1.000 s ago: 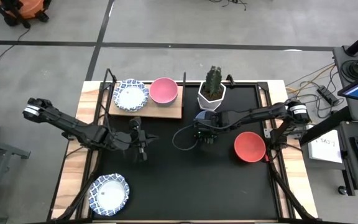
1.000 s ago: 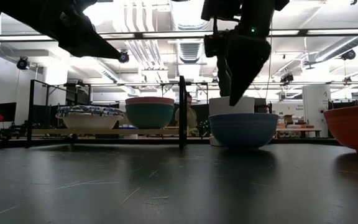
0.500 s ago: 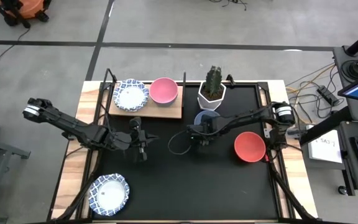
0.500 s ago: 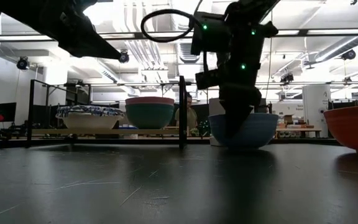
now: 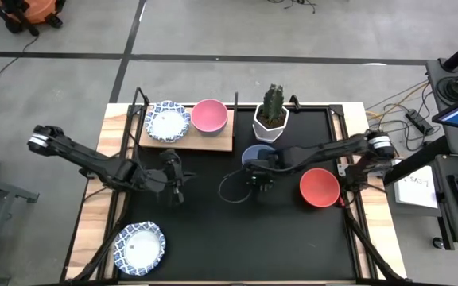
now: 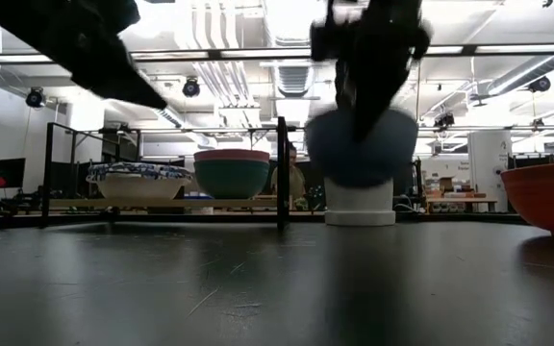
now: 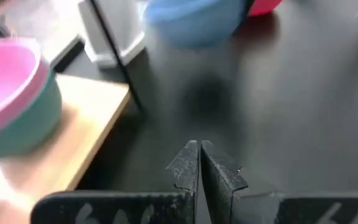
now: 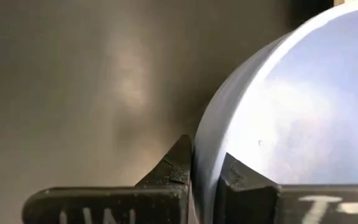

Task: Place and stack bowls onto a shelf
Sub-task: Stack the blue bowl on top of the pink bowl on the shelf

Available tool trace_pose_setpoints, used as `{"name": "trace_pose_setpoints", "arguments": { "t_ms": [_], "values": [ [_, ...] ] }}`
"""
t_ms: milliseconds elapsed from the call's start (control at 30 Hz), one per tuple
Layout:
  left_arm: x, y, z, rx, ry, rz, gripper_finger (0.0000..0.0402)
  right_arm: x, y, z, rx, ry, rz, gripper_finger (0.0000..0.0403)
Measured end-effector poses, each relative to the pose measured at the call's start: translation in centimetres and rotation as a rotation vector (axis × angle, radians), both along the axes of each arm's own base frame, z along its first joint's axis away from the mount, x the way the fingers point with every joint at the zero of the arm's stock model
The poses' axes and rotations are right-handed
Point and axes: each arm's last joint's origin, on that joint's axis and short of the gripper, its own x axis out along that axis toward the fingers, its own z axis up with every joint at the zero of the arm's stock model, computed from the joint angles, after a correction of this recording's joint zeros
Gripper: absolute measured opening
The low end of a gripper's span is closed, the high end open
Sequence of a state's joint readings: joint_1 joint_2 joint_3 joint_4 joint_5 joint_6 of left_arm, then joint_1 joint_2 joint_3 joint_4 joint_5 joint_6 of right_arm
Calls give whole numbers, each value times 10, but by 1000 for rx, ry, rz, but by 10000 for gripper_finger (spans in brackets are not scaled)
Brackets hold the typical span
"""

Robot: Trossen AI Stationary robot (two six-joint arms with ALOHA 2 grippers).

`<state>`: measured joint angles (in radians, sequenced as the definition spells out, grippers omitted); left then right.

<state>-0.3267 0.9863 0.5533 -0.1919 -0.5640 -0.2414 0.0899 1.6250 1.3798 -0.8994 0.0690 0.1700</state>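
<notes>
My right gripper [image 5: 259,170] is shut on the blue bowl [image 5: 254,154], which hangs above the table in front of the cactus pot [image 6: 359,149]. The shelf [image 5: 213,141] at the far left carries a white blue-patterned bowl [image 5: 168,121] and a pink bowl nested in a green one [image 6: 231,173]. A red bowl [image 5: 320,187] sits on the table at the right, and a second patterned bowl [image 5: 139,248] at the near left. My left gripper [image 5: 173,179] hovers shut near the shelf's front edge, holding nothing [image 7: 199,158]. My right gripper pinches the blue bowl's rim [image 8: 199,152] on the bowl's near side, one finger [image 8: 236,177] inside the bowl and the other [image 8: 173,169] outside its wall. The fingers come from above, pointing down. The bowl is lifted clear of the table.
A white hexagonal pot with a cactus [image 5: 271,117] stands at the far edge just behind the lifted bowl. The shelf's black frame post [image 6: 282,173] rises between the shelf and the pot. Bare black tabletop [image 5: 237,230] lies across the near middle.
My right gripper has come down over the blue bowl's near rim, shut on it and raised it off the table; the bowl now hangs in front of the cactus pot, shifted slightly toward the table's left.
</notes>
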Motion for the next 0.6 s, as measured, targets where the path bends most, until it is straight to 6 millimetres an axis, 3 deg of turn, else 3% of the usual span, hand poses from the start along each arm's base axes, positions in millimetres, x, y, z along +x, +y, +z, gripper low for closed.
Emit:
{"name": "trace_pose_setpoints", "arguments": {
  "t_ms": [167,300,433,600],
  "values": [
    [-12,5,7,-45,-53,44,0,-19,19,54,-8,-194,113,9],
    [-16,7,14,-31,-118,98,0,-27,20,91,-76,-452,157,9],
    [-20,11,20,-34,-177,182,0,-23,11,105,-230,-620,219,9],
    [-26,14,26,-39,-229,236,0,9,-13,103,-415,-854,223,9]
  ]
}}
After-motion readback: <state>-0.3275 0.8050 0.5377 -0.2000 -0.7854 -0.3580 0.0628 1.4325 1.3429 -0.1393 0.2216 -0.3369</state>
